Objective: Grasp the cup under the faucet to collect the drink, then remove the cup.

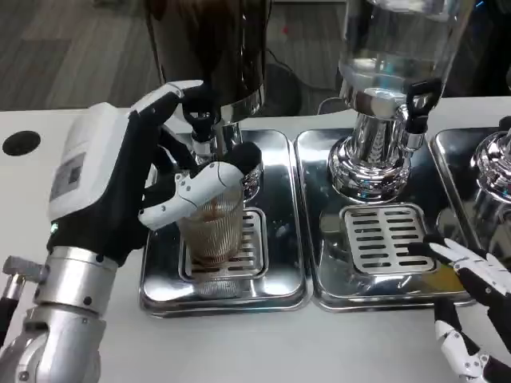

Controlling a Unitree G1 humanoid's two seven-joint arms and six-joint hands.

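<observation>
Cup sits under the faucet, with the left robot hand on the tap.

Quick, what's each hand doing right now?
Left hand: holding the tap open over the cup.
Right hand: open, holding nothing.

**A drinks station set up in an office-like room**

Two tall drink dispensers with taps stand on shiny steel drip trays on a white desk. Behind it, grey carpet and a trailing black cable suggest an office or test room.
</observation>
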